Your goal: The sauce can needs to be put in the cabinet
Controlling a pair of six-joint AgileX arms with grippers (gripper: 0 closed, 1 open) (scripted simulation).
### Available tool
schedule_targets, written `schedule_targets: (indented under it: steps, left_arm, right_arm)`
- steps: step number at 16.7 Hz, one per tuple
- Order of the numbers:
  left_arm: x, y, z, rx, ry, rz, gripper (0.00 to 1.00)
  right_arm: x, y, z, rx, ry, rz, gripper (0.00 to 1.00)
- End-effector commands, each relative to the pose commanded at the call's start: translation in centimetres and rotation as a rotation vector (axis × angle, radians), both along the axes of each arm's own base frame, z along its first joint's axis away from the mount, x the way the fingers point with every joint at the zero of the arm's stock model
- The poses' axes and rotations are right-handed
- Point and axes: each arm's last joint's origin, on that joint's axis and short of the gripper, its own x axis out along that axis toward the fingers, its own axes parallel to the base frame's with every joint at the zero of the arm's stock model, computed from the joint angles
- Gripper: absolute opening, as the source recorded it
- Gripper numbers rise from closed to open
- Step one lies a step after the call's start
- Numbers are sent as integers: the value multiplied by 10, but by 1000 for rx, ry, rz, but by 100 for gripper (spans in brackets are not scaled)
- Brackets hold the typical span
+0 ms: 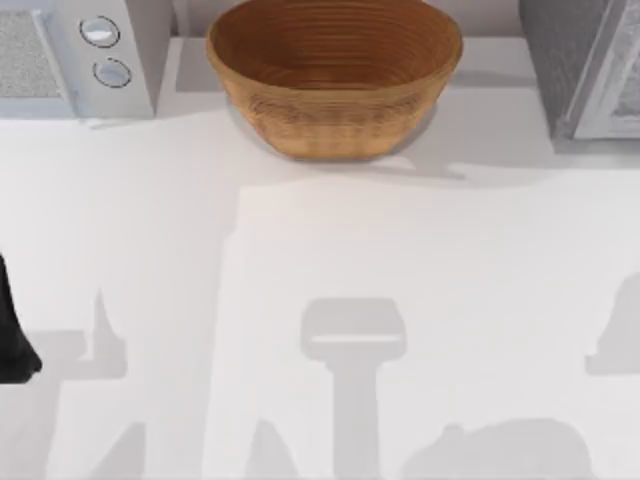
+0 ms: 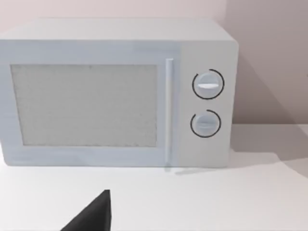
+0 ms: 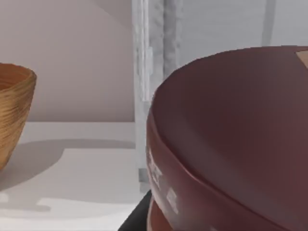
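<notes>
The sauce can (image 3: 231, 139) sits very close in the right wrist view, its dark maroon top tilted and its side running down out of the picture. My right gripper is shut on it, with one dark finger (image 3: 136, 220) showing beside its lower edge. The can hangs above the table just in front of the grey cabinet (image 3: 149, 72). From above, the cabinet (image 1: 590, 70) stands at the table's far right corner. My left arm (image 1: 12, 340) is parked at the left edge.
A large woven basket (image 1: 335, 75) stands at the back middle and also appears as the basket (image 3: 12, 110) beside the cabinet. A white microwave (image 1: 80, 55) with two dials fills the back left corner, door shut (image 2: 86, 106).
</notes>
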Motion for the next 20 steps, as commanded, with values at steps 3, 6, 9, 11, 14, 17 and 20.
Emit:
schedule_targets:
  steps: [3, 6, 9, 11, 14, 17, 20]
  left_arm:
    - [0, 0, 0, 0, 0, 0, 100]
    - [0, 0, 0, 0, 0, 0, 100]
    - [0, 0, 0, 0, 0, 0, 100]
    - [0, 0, 0, 0, 0, 0, 100]
    - [0, 0, 0, 0, 0, 0, 100]
    - [0, 0, 0, 0, 0, 0, 100]
    - [0, 0, 0, 0, 0, 0, 100]
  right_arm:
    - [3, 2, 39, 2, 26, 5, 0]
    - [12, 5, 99, 5, 36, 1, 0]
    - [28, 9, 169, 9, 27, -8, 0]
    - [43, 13, 215, 11, 13, -13, 0]
    - [69, 21, 276, 14, -11, -17, 0]
    - [96, 30, 319, 14, -27, -16, 0]
    - [119, 39, 344, 9, -29, -13, 0]
